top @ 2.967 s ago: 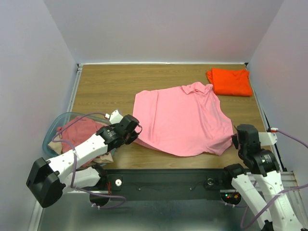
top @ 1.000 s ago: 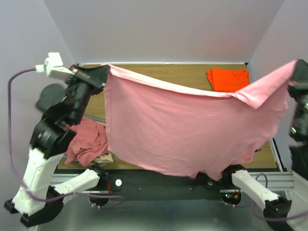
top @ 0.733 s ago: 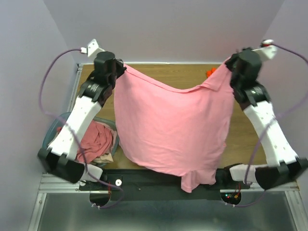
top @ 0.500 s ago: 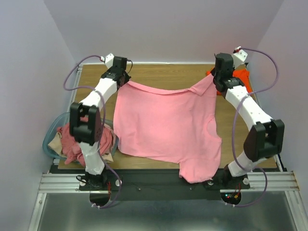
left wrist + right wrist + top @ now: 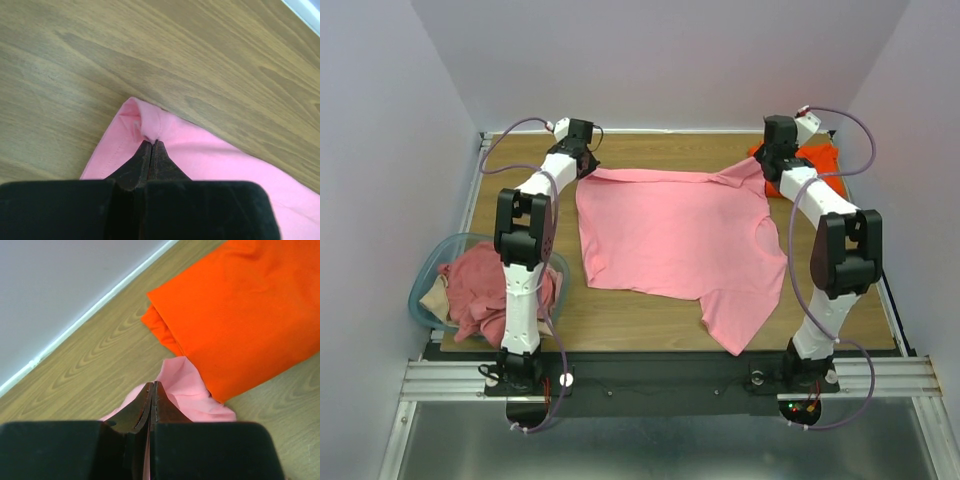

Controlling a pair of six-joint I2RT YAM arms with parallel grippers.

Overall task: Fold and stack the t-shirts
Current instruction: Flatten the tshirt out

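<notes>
Both arms have sunk lower than half a second ago, and the light pink t-shirt (image 5: 680, 235), which then trailed over the near edge, now lies spread on the wooden counter (image 5: 630, 320).

Nearest, on the left, a clear tub (image 5: 424, 283) holds a crumpled dusty rose t-shirt (image 5: 485, 280) with a tan t-shirt (image 5: 436, 296) peeking out beside it. Both are waiting to be folded.

On the near right, one loose flap of the pink shirt points toward the counter's front edge. The cloth's middle lies mostly flat with shallow wrinkles. It looks thin, light and limp with no stiffness of its own, so it should sag wherever it is not held. Pinching corners, hems or shoulder seams seems the safest hold. A pinch in the middle would likely just bunch it.

Farther back, both arms stretch out long from their bases, wrists tipped down to the counter. The left end effector (image 5: 151, 142) is clenched on the shirt's far left corner, a small pucker of pink squeezed between its closed tips. The right end effector (image 5: 152, 385) is likewise clamped on the far right corner.

Farthest, in the far right corner, a folded bright orange t-shirt (image 5: 240, 305) lies flat. The pinched pink corner touches its edge. I cannot tell whether it overlaps.
</notes>
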